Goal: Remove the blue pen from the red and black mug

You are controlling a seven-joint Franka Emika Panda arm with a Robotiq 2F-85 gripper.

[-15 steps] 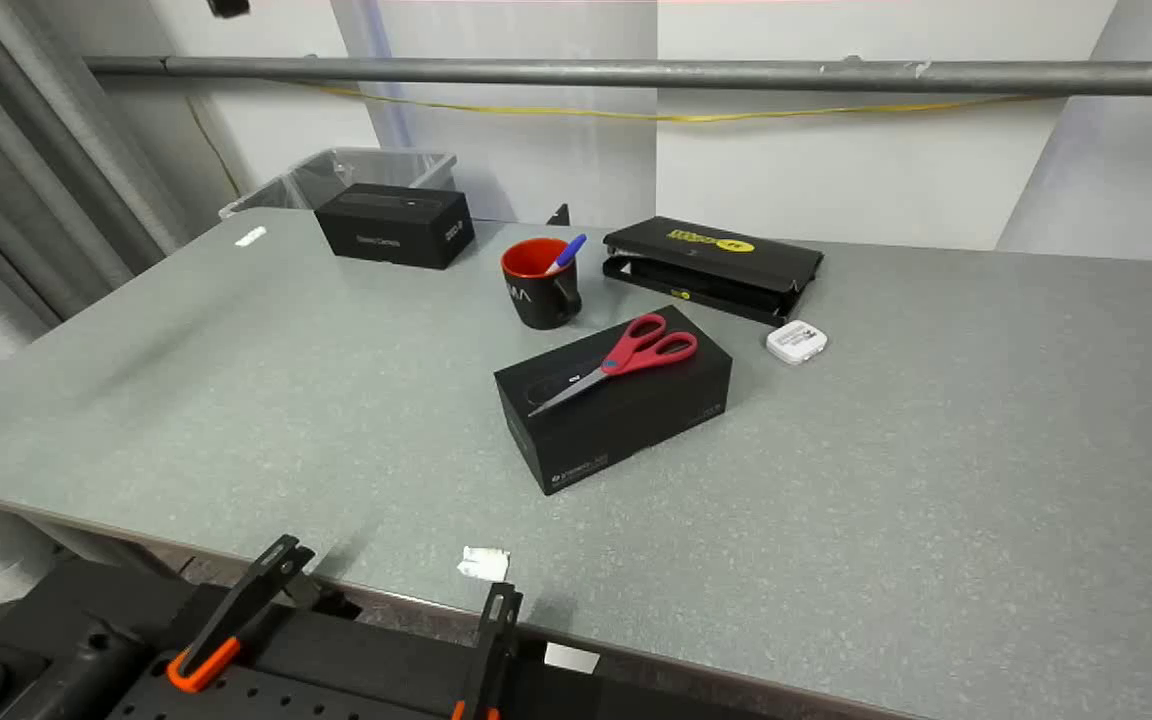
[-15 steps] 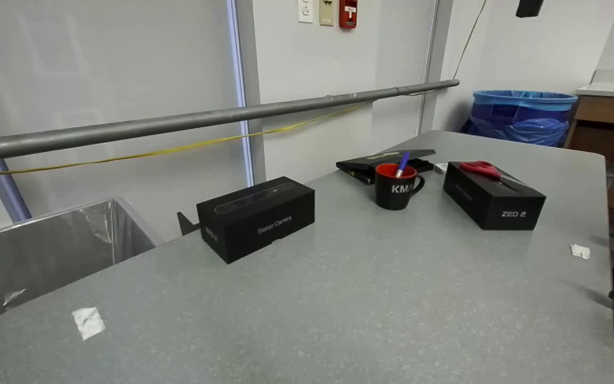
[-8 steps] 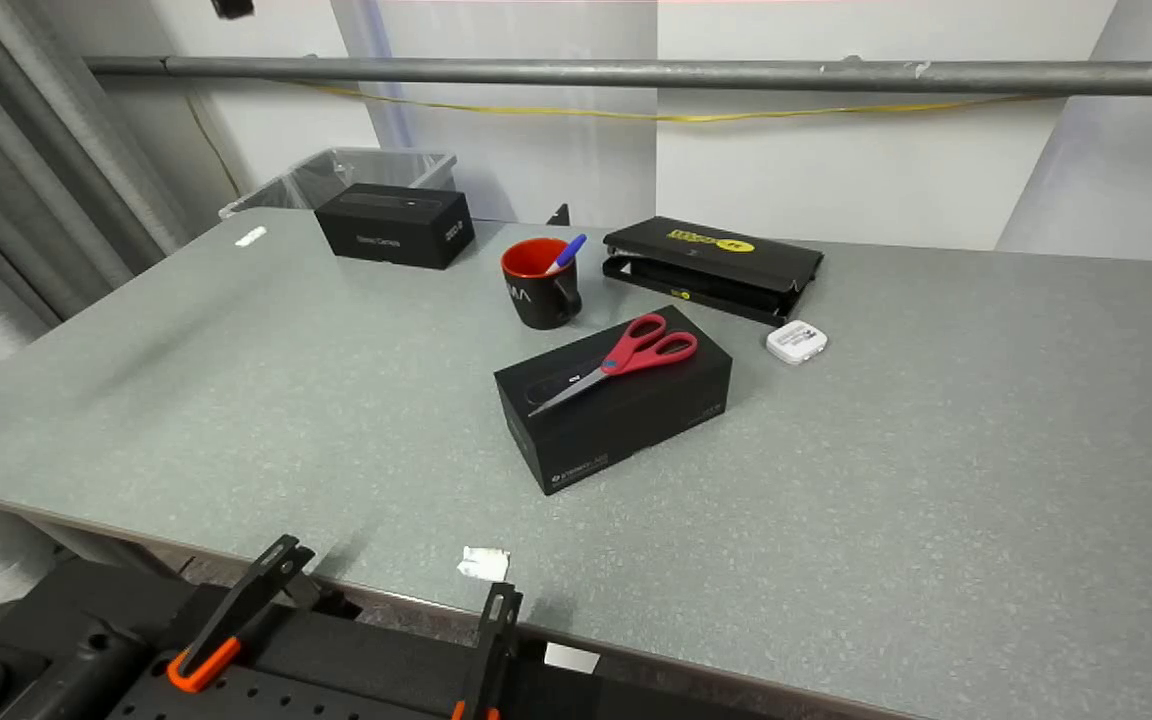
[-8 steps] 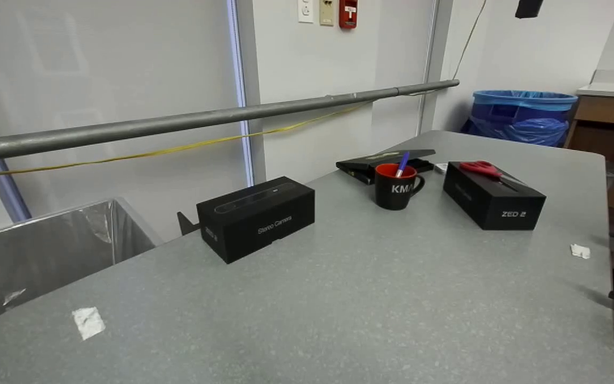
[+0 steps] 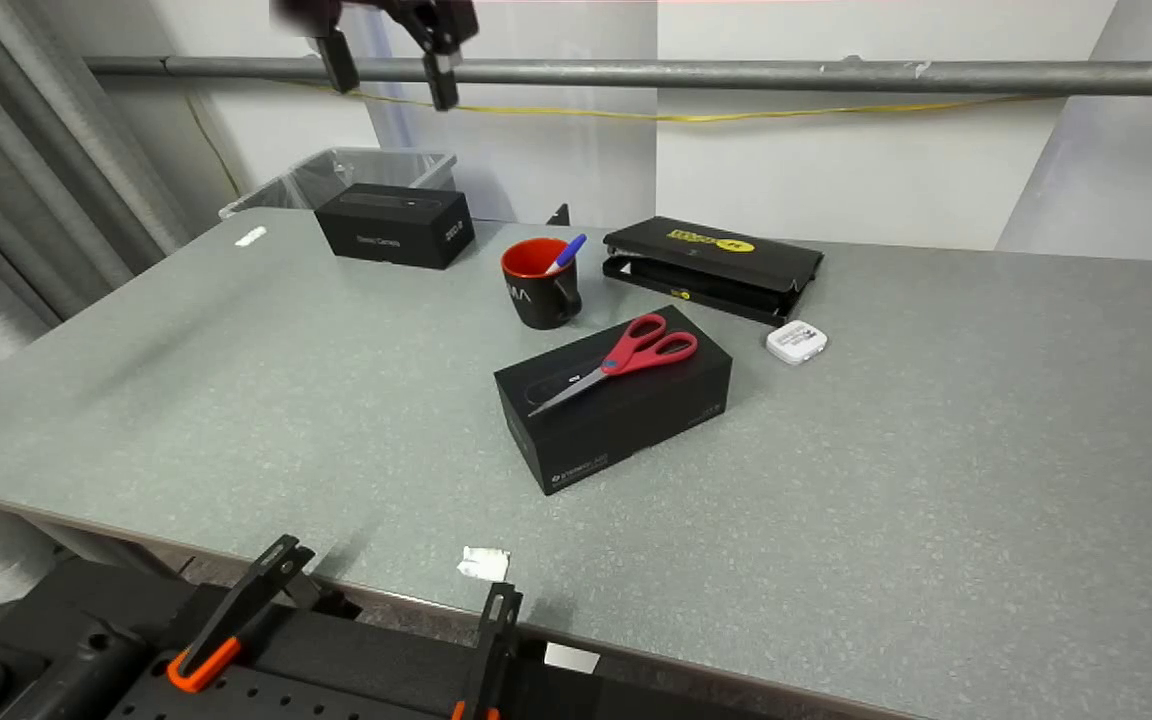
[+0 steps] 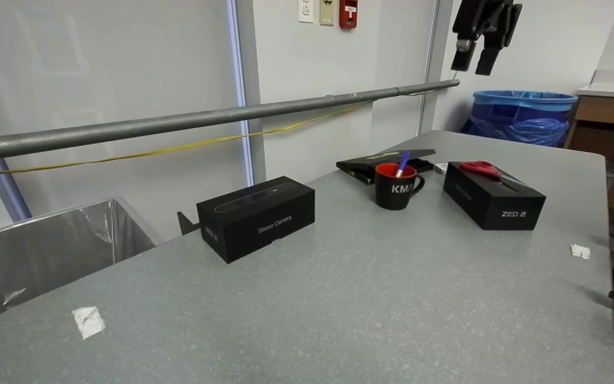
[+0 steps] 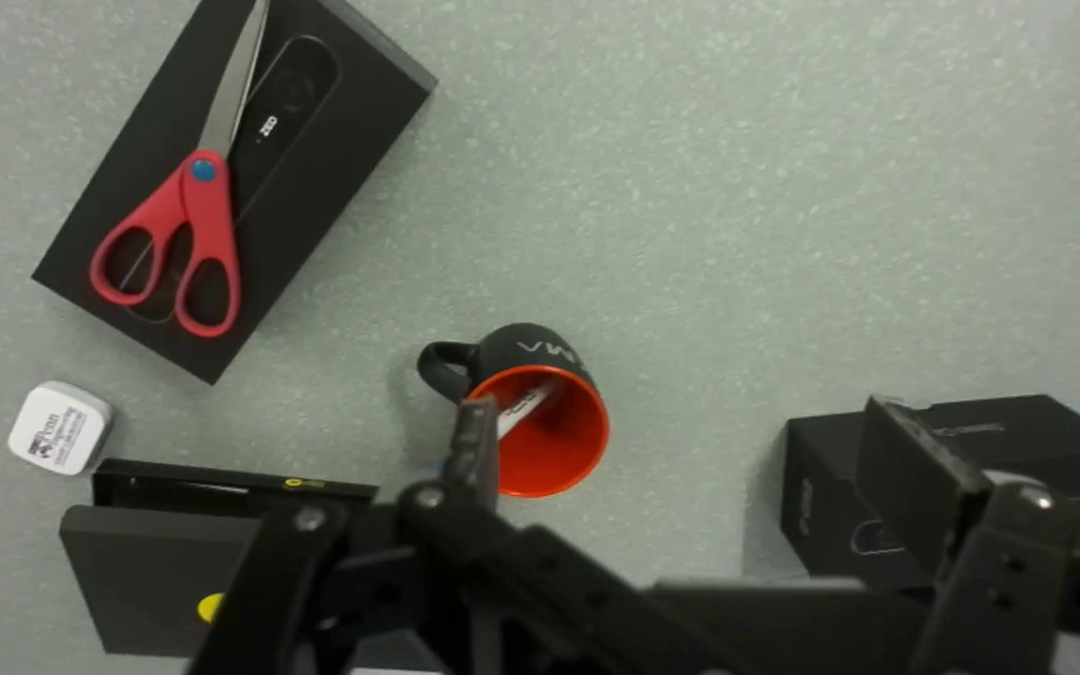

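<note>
Pincer (image 5: 393, 95) hangs spread — blue pen (image 5: 568, 254) leaning in mug (image 5: 541, 295).

**Lots of black, with loud pops of red**

The mug (image 6: 392, 197) is black outside with white lettering, red-orange inside. The pen (image 5: 569, 252) is blue up top, white with dark print lower down. Scissors (image 7: 208, 187): red handles, silver blades, blue pivot. The box under them (image 5: 626, 415) and the Stereo Camera box (image 6: 256, 220)? Both black with pale lettering. Flat box (image 5: 726, 262): black, yellow logos. Tabletop (image 7: 784, 216) is grey with pale flecks. Gripper (image 5: 395, 92): black and dark grey.
</note>
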